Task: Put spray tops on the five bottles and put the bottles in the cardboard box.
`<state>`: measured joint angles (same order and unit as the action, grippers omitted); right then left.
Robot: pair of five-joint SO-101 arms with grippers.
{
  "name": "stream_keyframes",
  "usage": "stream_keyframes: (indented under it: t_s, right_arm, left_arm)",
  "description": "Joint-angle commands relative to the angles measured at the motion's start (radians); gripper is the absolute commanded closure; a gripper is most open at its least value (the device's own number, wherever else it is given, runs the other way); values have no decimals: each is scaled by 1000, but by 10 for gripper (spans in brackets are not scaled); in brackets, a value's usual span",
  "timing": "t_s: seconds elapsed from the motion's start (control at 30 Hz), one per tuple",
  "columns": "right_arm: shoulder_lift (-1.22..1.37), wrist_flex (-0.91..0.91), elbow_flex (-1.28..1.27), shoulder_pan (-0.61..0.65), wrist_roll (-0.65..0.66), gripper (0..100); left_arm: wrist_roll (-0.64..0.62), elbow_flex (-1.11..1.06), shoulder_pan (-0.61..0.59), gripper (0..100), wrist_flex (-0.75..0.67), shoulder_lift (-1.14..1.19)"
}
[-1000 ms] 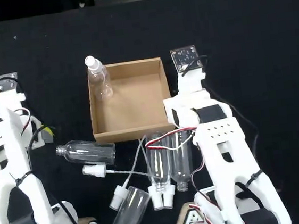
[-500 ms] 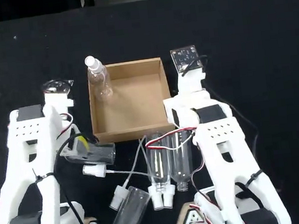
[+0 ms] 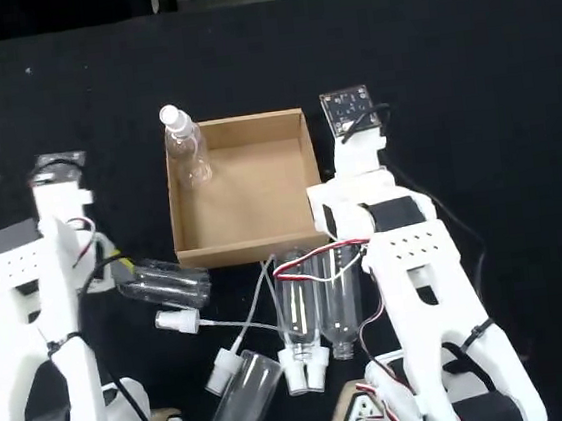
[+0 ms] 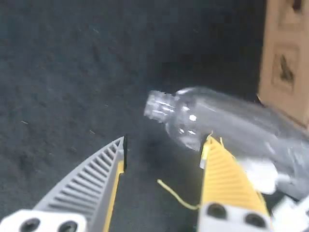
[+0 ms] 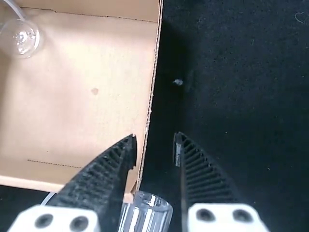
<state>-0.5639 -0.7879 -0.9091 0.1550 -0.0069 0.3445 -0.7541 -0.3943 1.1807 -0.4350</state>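
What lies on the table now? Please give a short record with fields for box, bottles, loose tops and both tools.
box: brown cardboard box, open, mid-table
bottle inside: clear plastic bottle with white spray top, standing in a far corner
bottle by left arm: uncapped clear plastic bottle, lying on the black cloth
loose top: white spray top with thin tube, lying near that bottle
left tool: open, at the uncapped bottle's neck end
right tool: open, over the box's wall
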Motion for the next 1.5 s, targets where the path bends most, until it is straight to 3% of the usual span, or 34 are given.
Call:
stream_keyframes:
  t_s: [0.0, 0.3, 0.43, 0.5, 0.63, 0.77, 0.9, 1.07, 1.3, 1.47]
  right_arm:
    - [-42, 20, 2, -23, 12, 877]
    - [-42, 20, 2, -23, 12, 877]
    - [-42, 20, 2, -23, 12, 877]
    - [-42, 20, 2, -23, 12, 877]
    - [-42, 20, 2, -23, 12, 877]
    - [-42, 20, 2, -23, 12, 877]
    - [-47, 25, -8, -23, 12, 877]
    - [-47, 23, -12, -23, 12, 877]
    - [-47, 21, -12, -23, 12, 877]
    - [-47, 21, -12, -23, 12, 877]
  left_arm:
    - [28, 1, -101, 759, -68, -5]
    - [72, -8, -202, 759, -212, -3]
    - [71, -2, -199, 759, -201, -15]
    - [57, 27, -183, 759, -117, -17]
    - [-54, 140, -108, 759, 149, -15]
    - [-138, 220, 10, 754, 252, -3]
    - [-288, 197, 117, 754, 250, -3]
    - [-423, 159, 148, 754, 249, -3]
    - [-585, 13, 153, 753, 35, -5]
    - [-672, -56, 199, 753, -29, -5]
